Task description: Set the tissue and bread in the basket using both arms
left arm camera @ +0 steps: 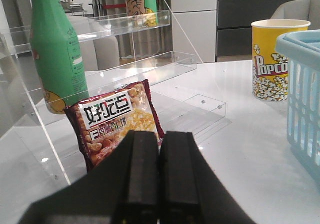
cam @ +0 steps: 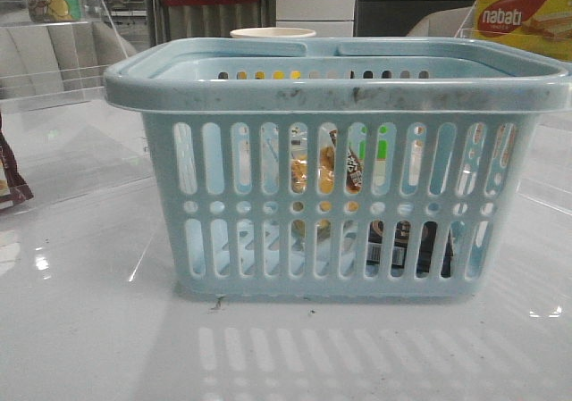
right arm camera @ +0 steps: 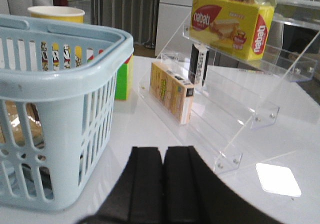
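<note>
Front: 1 light blue slotted plastic basket (cam: 340, 164) on glossy white table (cam: 89, 329); inside, bread (cam: 323, 171) in clear crinkly packet and black tissue (cam: 407, 245) pack, both only partly seen thru slots.
L wrist: left gripper (left arm camera: 159, 176) pressed closed, holding nothing; 1 snack packet (left arm camera: 115, 121), 2 green bottles (left arm camera: 55, 49), 1 popcorn cup (left arm camera: 272, 59).
R wrist: right gripper (right arm camera: 162, 184) closed, empty, beside basket; 1 yellow nabati box (right arm camera: 232, 24) on clear acrylic shelf (right arm camera: 235, 119).

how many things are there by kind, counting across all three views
baskets: 1, the blue basket
bottles: 2, green bottles
cups: 1, popcorn cup
boxes: 4, yellow nabati box, tan box, black box and green box
packets outside the basket: 2, red-brown snack packet and packet on top of the nabati box
packets inside the basket: 2, bread and black tissue pack
total: 12
</note>
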`<state>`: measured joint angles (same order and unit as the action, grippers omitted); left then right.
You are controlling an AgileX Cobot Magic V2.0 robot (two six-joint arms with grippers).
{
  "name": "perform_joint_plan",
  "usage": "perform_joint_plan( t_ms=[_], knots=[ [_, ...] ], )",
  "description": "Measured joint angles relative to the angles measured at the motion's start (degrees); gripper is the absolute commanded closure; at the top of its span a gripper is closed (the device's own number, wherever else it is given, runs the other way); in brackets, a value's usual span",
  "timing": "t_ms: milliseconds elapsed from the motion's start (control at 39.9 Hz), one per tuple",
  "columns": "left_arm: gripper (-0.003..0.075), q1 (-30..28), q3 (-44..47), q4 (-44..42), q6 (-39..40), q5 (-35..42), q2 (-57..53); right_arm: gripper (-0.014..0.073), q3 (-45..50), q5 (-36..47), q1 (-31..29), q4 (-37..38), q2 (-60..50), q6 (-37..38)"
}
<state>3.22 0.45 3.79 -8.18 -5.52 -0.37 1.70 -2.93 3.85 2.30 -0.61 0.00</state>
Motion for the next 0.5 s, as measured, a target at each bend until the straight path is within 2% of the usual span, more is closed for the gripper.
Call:
perform_joint_plan(
  t_ms=[201,502],
  knots=[
    [0.0624,0.00,0.00,0.00,0.00,0.00,0.00,0.0536,0.00,3.52,0.00,0.00,0.00,0.00],
    [0.0624,0.00,0.00,0.00,0.00,0.00,0.00,0.0536,0.00,3.64,0.00,0.00,0.00,0.00]
  ],
)
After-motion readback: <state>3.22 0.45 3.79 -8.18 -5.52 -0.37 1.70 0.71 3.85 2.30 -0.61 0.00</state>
